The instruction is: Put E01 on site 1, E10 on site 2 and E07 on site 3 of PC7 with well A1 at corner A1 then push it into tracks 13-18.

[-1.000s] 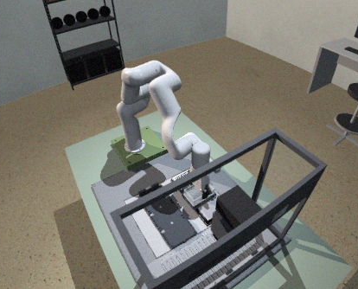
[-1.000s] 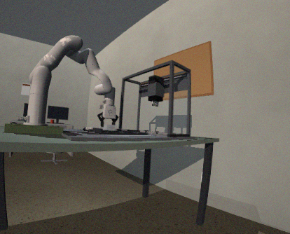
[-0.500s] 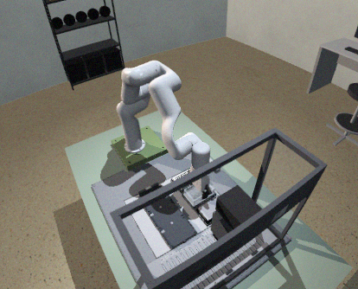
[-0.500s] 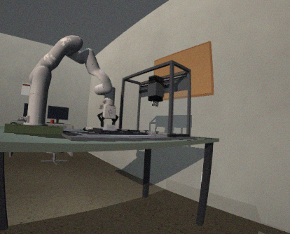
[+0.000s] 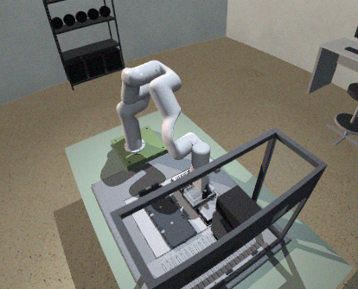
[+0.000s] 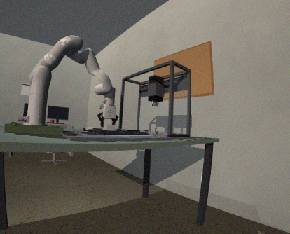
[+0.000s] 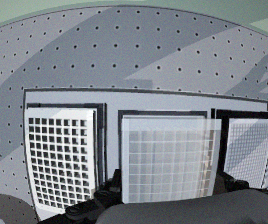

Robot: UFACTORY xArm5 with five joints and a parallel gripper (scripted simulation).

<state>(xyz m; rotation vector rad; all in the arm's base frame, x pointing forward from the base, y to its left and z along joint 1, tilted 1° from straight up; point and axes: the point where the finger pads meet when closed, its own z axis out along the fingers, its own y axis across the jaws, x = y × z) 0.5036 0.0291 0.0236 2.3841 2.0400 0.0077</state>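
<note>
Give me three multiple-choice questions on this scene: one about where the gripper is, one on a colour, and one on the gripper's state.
1. Which of the three plates in the wrist view is the gripper at?
A. left
B. middle
C. right

2. What colour is the base plate under the arm?
A. green
B. red
C. blue

3. What is the gripper's state?
A. open, away from everything
B. closed on the middle plate
C. fully shut on nothing

Answers:
1. B, the dark fingers flank the middle plate's lower corners.
2. A, the top view shows a green slab under the arm's foot.
3. B, the fingers stand wide against the plate's two sides.
</note>
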